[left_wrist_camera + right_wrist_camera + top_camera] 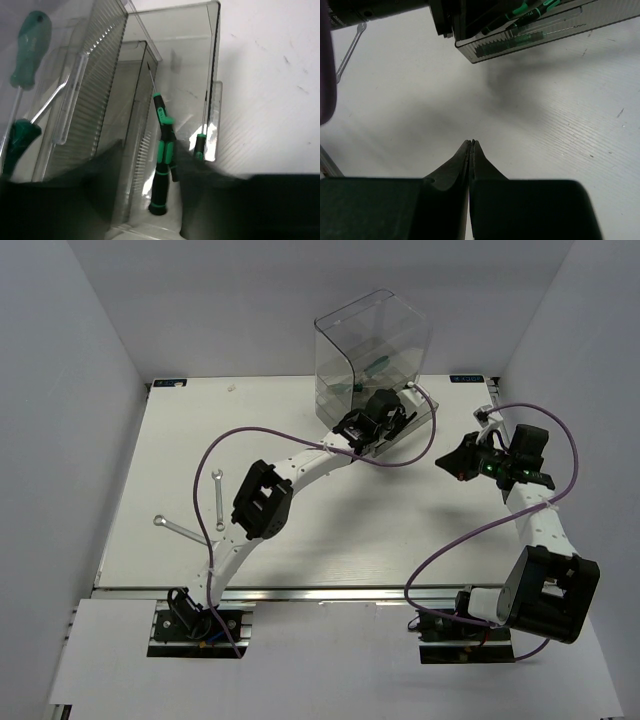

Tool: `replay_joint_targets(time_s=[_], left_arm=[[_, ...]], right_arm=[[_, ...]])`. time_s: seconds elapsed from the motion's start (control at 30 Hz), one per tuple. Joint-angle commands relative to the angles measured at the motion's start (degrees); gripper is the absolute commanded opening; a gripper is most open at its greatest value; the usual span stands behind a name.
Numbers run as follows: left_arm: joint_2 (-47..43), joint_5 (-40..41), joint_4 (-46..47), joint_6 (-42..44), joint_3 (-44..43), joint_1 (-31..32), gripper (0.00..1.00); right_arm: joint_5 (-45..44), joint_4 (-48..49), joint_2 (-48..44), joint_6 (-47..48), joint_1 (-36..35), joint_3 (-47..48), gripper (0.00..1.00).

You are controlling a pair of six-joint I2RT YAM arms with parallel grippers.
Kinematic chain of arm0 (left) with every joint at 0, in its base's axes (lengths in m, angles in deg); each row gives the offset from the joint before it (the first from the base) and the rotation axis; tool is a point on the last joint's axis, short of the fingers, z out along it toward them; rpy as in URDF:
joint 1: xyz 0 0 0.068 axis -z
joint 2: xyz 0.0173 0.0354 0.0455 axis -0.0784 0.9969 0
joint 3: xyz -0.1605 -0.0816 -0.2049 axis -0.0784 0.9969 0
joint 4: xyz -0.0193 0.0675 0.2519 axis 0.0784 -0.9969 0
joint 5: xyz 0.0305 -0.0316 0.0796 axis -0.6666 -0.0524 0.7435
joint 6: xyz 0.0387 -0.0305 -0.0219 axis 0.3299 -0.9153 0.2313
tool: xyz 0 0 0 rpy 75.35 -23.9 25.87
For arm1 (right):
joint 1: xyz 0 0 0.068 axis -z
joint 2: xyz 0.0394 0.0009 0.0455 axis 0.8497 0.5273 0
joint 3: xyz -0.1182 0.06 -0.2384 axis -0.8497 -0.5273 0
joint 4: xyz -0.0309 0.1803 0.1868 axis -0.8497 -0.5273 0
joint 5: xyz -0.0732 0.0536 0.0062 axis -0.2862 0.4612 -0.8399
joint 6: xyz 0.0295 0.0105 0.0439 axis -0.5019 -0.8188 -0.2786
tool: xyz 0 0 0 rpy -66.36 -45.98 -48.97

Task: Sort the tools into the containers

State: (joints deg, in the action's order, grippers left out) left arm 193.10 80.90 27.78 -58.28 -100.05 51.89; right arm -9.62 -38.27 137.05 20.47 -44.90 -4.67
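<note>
The containers are drawers of a smoky clear unit (372,345) at the back of the table. Its lowest drawer (424,412) is pulled out, and my left gripper (383,420) is over it. In the left wrist view that gripper (152,155) is open, its blurred fingers (102,175) standing either side of a green-and-black screwdriver (162,160) lying in the drawer (175,45). A second screwdriver (200,147) lies beside it. Two silver wrenches (219,500) (175,528) lie on the table at the left. My right gripper (445,462) (471,143) is shut and empty over bare table.
Two more green handles (30,50) (20,140) show through the ribbed plastic at the left. From the right wrist I see the drawer (530,37) with screwdrivers (520,12) and one wrench (350,50). Purple cables (400,462) loop over the table.
</note>
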Motion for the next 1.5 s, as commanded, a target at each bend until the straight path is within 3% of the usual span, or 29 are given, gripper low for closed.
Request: replay_joint_targets(time_s=[0.0, 0.07, 0.17, 0.23, 0.3, 0.33, 0.37, 0.4, 0.43, 0.47, 0.5, 0.57, 0.67, 0.7, 0.73, 0.77, 0.8, 0.83, 0.87, 1.03, 1.1, 1.4, 1.47], left_arm=[[-4.3, 1.1, 3.1, -0.7, -1.2, -0.3, 0.63], [-5.4, 0.4, 3.0, -1.5, -2.1, -0.3, 0.67], [-7.5, -1.9, 2.3, -2.5, -4.9, 0.0, 0.65], [-11.0, -3.1, 1.3, -4.2, -4.9, 0.2, 0.51], [-14.7, -4.4, -2.0, -7.6, -3.3, 0.2, 0.32], [-16.9, -4.6, -3.3, -9.1, 0.5, 0.2, 0.15], [-22.1, -4.2, -5.9, -12.6, 3.2, 0.2, 0.08], [-27.9, -3.8, -8.7, -14.5, 9.5, 0.2, 0.00], [-27.9, -3.2, -8.7, -15.8, 13.0, 0.2, 0.00], [-33.9, -2.4, -11.2, -20.6, 16.7, 0.2, 0.00], [-37.0, 0.3, -12.7, -22.9, 20.2, 0.1, 0.00], [-45.6, 3.1, -17.4, -30.3, 30.5, -0.5, 0.06], [-54.2, 6.5, -22.3, -41.9, 44.8, -4.4, 0.32], [-59.5, 5.7, -23.2, -44.6, 48.3, -8.2, 0.38], [-62.1, 4.8, -24.5, -47.6, 51.7, -10.8, 0.43], [-64.5, 4.1, -24.9, -51.9, 58.0, -13.0, 0.58], [-68.2, 3.9, -25.4, -53.4, 60.5, -15.1, 0.63], [-69.6, 3.6, -26.3, -54.5, 62.6, -18.9, 0.69], [-70.5, 3.7, -26.8, -55.4, 65.6, -20.3, 0.76], [-70.0, 3.3, -28.3, -54.9, 67.7, -23.7, 0.79], [-69.4, 2.6, -27.9, -54.1, 67.7, -23.7, 0.80], [-72.3, -2.6, -19.5, -53.2, 71.3, -23.7, 0.81], [-72.8, -2.7, -19.6, -53.5, 71.8, -23.7, 0.81]], right_arm=[[2.5, -0.2, -1.2, 1.3, 0.0, -0.6, 0.00], [2.8, -0.4, -1.1, 1.7, 0.0, -0.8, 0.00], [3.4, -1.1, -0.7, 3.1, -0.1, -1.0, 0.00], [3.0, -2.9, -0.7, 6.3, -0.8, -0.8, 0.01], [2.3, -4.7, -0.7, 10.0, -2.2, -0.3, 0.08], [1.1, -6.9, -0.8, 14.8, -2.7, 0.1, 0.20], [0.2, -7.4, -1.0, 16.9, -3.4, 0.2, 0.29], [-1.9, -7.7, -1.5, 20.0, -4.7, -0.3, 0.57], [-3.0, -7.7, -1.9, 21.3, -5.2, -0.8, 0.75], [-3.7, -6.8, -2.3, 22.3, -5.7, -1.5, 0.89], [-4.6, -5.9, -2.8, 22.8, -6.7, -2.2, 0.89], [-6.1, -3.7, -3.9, 23.1, -7.6, -3.8, 0.89], [-6.1, -4.0, -3.6, 24.0, -10.5, -3.7, 0.89], [-6.4, -4.2, -2.9, 23.6, -12.4, -3.5, 0.89], [-8.3, -3.3, -2.4, 22.1, -13.1, -3.5, 0.84], [-9.4, -1.7, -1.8, 15.9, -13.2, -3.4, 0.77], [-10.5, 1.6, -0.9, 11.8, -13.2, -3.0, 0.64], [-13.8, 2.4, 1.9, 8.2, -13.2, -2.0, 0.17], [-15.6, 2.6, 3.6, 5.1, -14.1, -0.5, 0.00], [-36.8, 2.9, 16.3, -13.7, -17.1, 12.7, 0.00], [-39.8, 2.7, 22.1, -18.3, -17.1, 18.7, 0.00], [-40.4, 1.5, 40.8, -33.4, -17.3, 35.6, 0.00], [-37.2, 1.0, 43.0, -35.8, -17.3, 39.4, 0.09]])
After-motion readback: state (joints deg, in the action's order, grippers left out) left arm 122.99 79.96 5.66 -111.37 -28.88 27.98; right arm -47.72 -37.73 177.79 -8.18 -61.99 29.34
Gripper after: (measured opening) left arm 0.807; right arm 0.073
